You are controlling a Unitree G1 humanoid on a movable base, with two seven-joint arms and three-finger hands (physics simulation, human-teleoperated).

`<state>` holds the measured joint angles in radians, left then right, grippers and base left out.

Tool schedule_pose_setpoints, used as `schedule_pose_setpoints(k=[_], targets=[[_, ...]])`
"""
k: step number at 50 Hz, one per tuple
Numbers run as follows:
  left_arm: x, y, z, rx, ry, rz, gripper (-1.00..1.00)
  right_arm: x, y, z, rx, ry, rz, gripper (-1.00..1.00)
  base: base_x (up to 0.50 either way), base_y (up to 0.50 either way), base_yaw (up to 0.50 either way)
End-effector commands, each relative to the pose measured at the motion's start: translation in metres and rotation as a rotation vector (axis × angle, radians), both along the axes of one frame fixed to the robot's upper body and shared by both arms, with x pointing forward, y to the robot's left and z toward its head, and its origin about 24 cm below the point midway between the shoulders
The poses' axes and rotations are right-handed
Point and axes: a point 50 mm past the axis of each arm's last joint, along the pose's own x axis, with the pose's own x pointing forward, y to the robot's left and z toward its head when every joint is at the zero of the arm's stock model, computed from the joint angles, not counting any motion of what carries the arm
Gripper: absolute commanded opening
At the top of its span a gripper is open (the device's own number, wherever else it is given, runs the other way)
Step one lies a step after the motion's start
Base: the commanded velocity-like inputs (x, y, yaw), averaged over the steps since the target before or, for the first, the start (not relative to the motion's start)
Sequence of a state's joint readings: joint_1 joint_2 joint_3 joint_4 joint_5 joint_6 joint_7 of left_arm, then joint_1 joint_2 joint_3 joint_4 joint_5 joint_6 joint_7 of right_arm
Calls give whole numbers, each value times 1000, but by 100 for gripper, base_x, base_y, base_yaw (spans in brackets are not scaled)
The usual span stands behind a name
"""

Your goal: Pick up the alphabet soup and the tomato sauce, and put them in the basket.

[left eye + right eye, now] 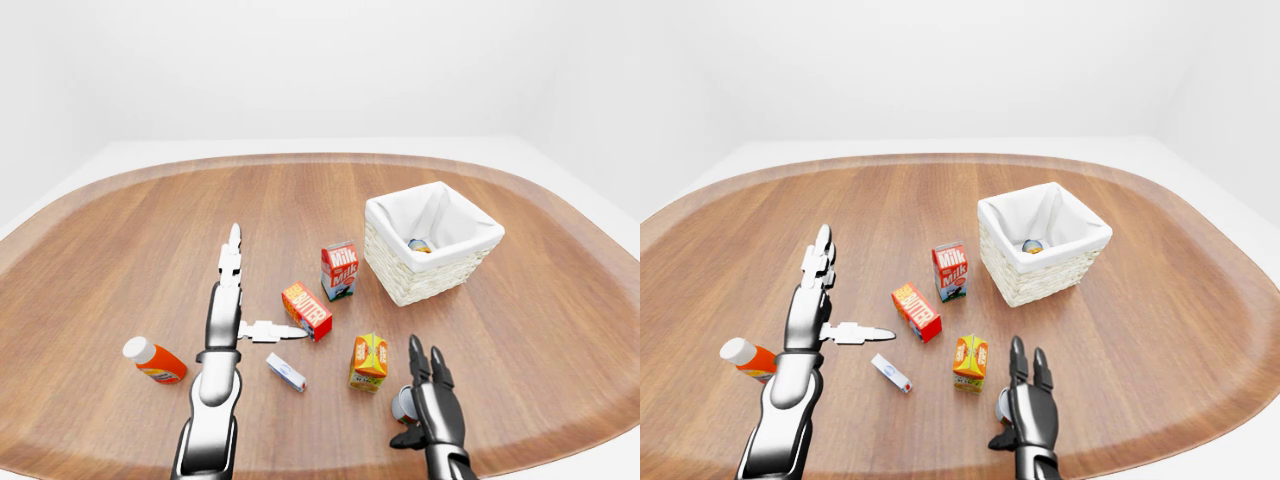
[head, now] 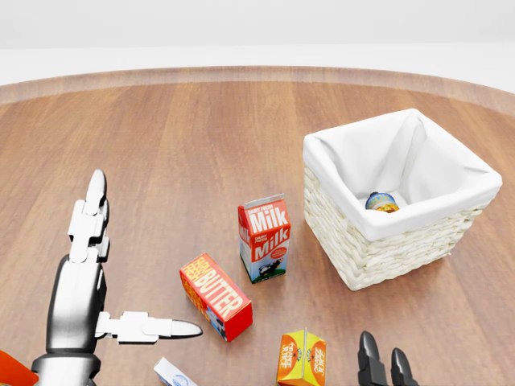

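A white-lined wicker basket (image 1: 432, 272) stands right of centre on the wooden table. A small can with a blue and yellow label (image 2: 381, 202) lies inside it. A second small can (image 1: 403, 403), grey-topped with a reddish side, lies on the table at the bottom, just left of my right hand (image 1: 420, 395). That hand is open with its fingers pointing up, and the can sits between palm and thumb with no closed grip. My left hand (image 1: 268, 285) is open and empty, its thumb tip close to the butter box.
A milk carton (image 1: 339, 270), a red butter box (image 1: 307, 310), an orange juice carton (image 1: 369, 360), a small white and blue box (image 1: 286, 372) and an orange bottle with a white cap (image 1: 155, 360) stand around my hands. The table's edge (image 1: 560, 445) curves close below.
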<state>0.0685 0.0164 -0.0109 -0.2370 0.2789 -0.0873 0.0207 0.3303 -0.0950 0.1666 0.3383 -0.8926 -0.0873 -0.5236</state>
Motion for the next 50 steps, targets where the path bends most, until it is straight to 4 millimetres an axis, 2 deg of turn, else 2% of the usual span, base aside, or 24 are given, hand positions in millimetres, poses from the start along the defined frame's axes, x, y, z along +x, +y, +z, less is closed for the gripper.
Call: schedule_pose_setpoints(k=[1,3,4,5,6,7,22,32,40,45,46,48,50], targets=[[0,1,-1,-17,2,0,100,-2,1,-5,-23,27,27,100,0,0,0],[0,1,0,-17,2,1,100,-2,1,-5,-18,24,24,100,0,0,0],[0,1,-1,-17,2,1,100,-2,1,-4,-16,22,23,86,0,0,0],[0,1,0,-17,2,0,100,-2,1,-4,-17,22,24,44,0,0,0],[0,1,0,-17,2,0,100,-3,2,-4,-18,24,26,20,0,0,0],[0,1,0,-17,2,1,100,-3,2,-5,-20,25,28,-100,0,0,0],[0,1,-1,-17,2,0,100,-7,0,3,28,-5,-12,-100,0,0,0],[0,1,0,-17,2,1,100,-17,-1,36,206,-37,-36,-100,0,0,0],[0,1,-1,-17,2,1,100,-21,-3,74,369,-98,-16,-100,0,0,0],[0,1,-1,-17,2,0,100,-20,-5,86,419,-122,-9,-100,0,0,0],[0,1,-1,-17,2,1,100,-21,-6,81,411,-110,-24,-100,0,0,0],[0,1,-1,-17,2,0,100,-21,-6,93,445,-135,-8,-100,0,0,0],[0,1,-1,-17,2,1,100,-21,-7,95,456,-137,-7,-100,0,0,0]])
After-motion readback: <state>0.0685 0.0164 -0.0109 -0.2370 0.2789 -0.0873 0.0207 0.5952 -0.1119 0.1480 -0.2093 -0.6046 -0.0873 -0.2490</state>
